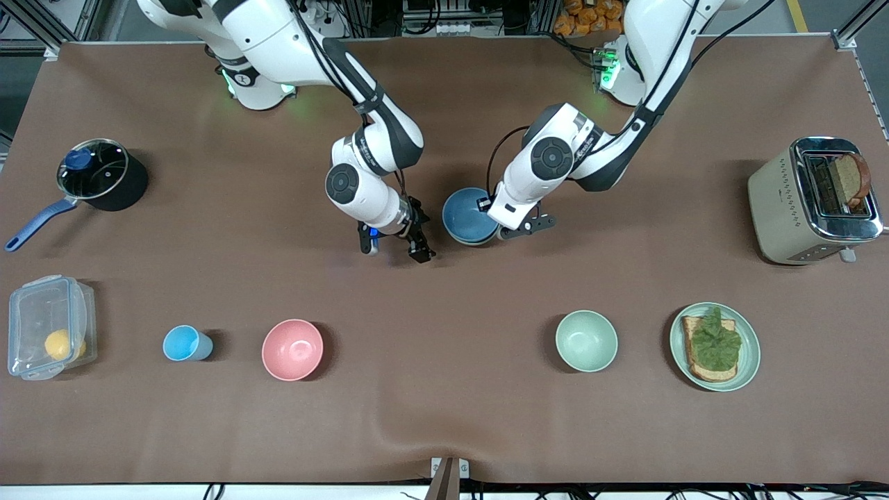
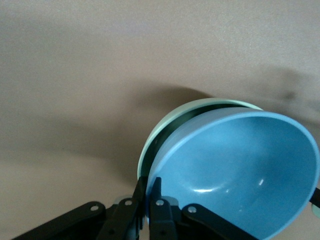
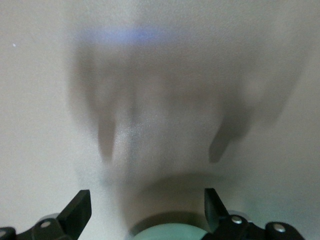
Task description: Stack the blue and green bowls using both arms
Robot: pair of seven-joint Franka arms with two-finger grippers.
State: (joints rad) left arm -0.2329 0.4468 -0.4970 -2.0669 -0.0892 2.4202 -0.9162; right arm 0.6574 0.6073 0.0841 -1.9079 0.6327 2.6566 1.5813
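Note:
The blue bowl (image 1: 467,214) is near the table's middle, and my left gripper (image 1: 496,226) is shut on its rim. In the left wrist view the blue bowl (image 2: 240,175) sits tilted inside the green bowl (image 2: 151,141), whose rim shows around it with a dark gap between them. The fingers (image 2: 157,187) pinch the blue rim. In the front view the blue bowl hides the green bowl. My right gripper (image 1: 394,248) is open and empty, low over the table beside the bowls. A green rim (image 3: 167,232) shows between its fingers in the right wrist view.
Nearer the front camera are a paler mint bowl (image 1: 586,340), a mint plate with toast (image 1: 715,346), a pink bowl (image 1: 292,349), a light-blue cup (image 1: 185,343) and a clear box (image 1: 48,326). There is a pot (image 1: 101,173) at the right arm's end and a toaster (image 1: 812,199) at the left arm's end.

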